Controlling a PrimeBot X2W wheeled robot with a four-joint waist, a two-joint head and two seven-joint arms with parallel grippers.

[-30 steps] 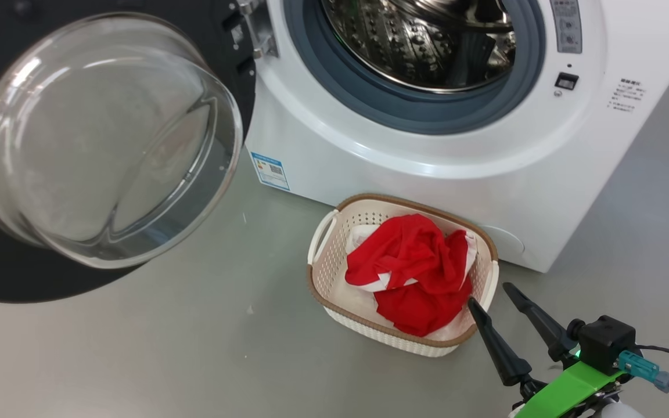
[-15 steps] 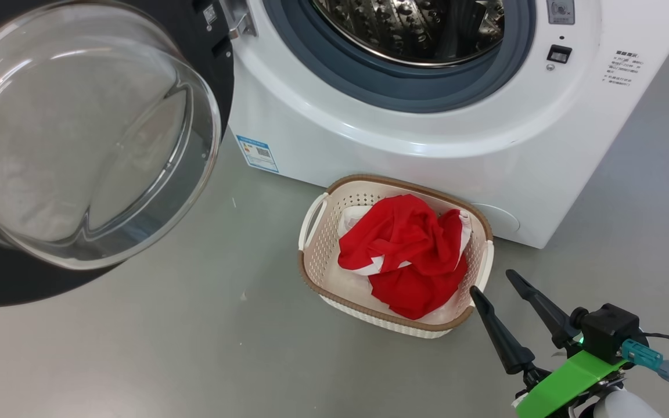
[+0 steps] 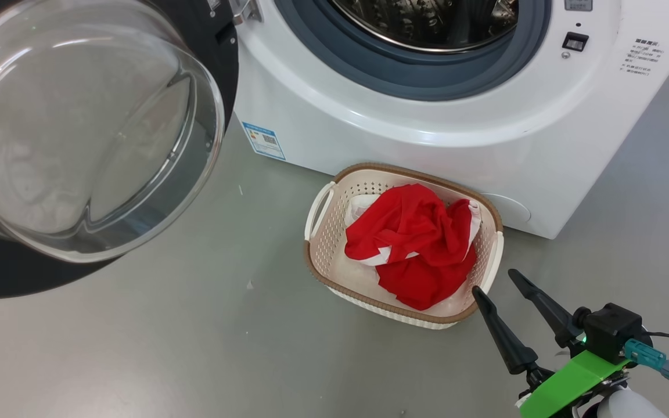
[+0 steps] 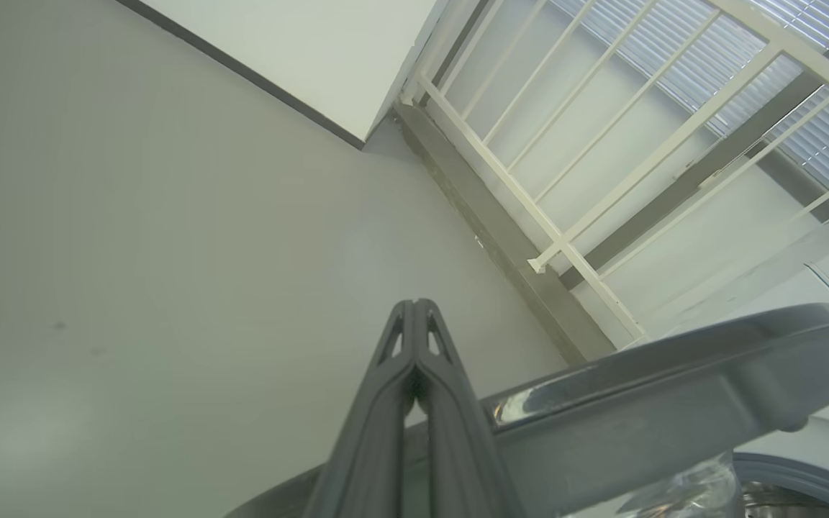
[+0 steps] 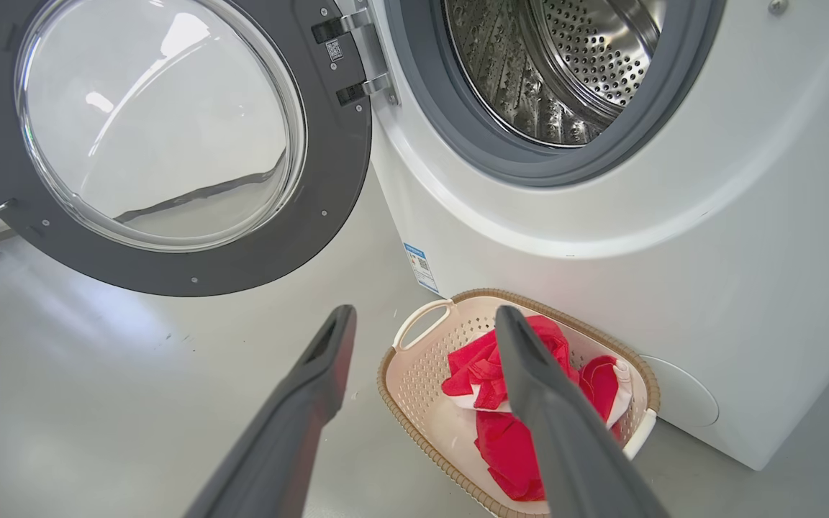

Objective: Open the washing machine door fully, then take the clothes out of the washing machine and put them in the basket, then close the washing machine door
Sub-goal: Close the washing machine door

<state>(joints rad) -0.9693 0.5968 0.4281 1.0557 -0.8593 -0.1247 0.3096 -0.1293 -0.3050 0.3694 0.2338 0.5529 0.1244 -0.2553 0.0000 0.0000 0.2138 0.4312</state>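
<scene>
A pale grey floor (image 3: pixel 166 348) carries the white washing machine (image 3: pixel 427 145). The right end effector (image 3: pixel 493 282) hangs released, fingers spread and holding nothing. Just ahead of it, the basket (image 3: pixel 327 232) sits against the machine's front, with the clothes (image 3: pixel 416 238), red with some white, inside. Farther ahead and to its left, the washing machine door (image 3: pixel 79 133) stands open beside the perforated steel drum (image 5: pixel 573 65). A blue sticker (image 3: pixel 263 140) and a block of dark print (image 3: pixel 639 57) are too small to read. The left end effector (image 4: pixel 414 306) is clenched on nothing, the door's grey edge just beside it.
</scene>
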